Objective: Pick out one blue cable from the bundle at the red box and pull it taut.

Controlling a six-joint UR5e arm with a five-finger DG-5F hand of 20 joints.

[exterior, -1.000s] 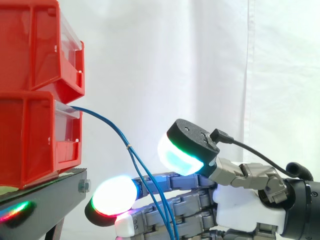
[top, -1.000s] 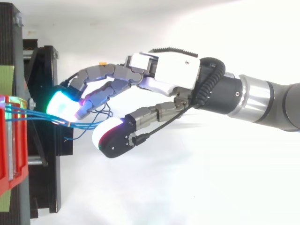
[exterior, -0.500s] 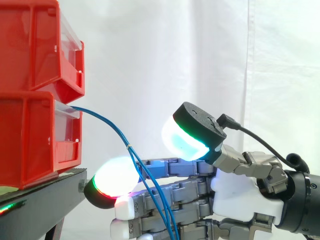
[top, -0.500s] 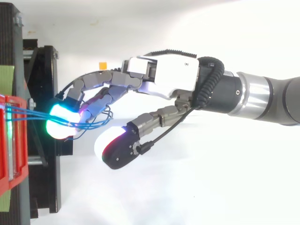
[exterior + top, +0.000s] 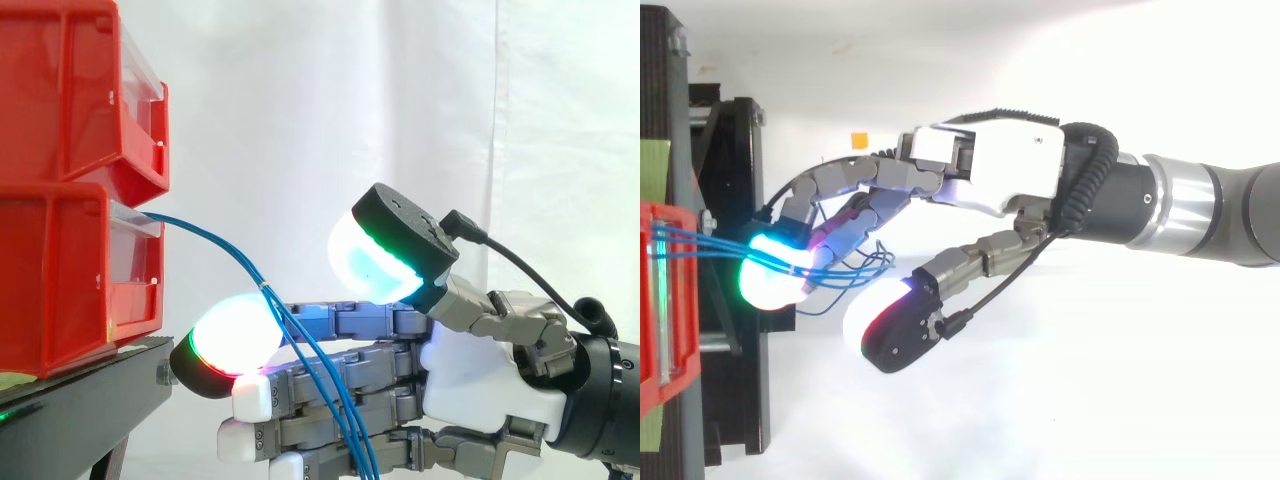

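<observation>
A bundle of thin blue cables [image 5: 215,243] leaves the lower red bin [image 5: 60,270] and droops right and down. In the top view the cables [image 5: 700,250] fan out from the bin's front edge. My hand [image 5: 480,385] reaches in from the right, its fingers straight and level toward the bin. The cables run down across the near side of the fingers. One glowing fingertip [image 5: 230,340] sits just under the bundle, close to the stand. The thumb pad [image 5: 375,265] is raised well off the fingers, and nothing is pinched. From above, the hand [image 5: 1000,165] has its fingertips [image 5: 770,280] among the strands.
A second red bin [image 5: 70,90] is stacked above the lower one. Both rest on a black stand [image 5: 80,400] at the left. A white curtain hangs behind. A small orange scrap [image 5: 857,138] lies on the white floor beyond the fingers.
The hand has risen in the side view and its fingertips have slid sideways under the cable bundle. The thumb has lifted with it and stays apart from the fingers.
</observation>
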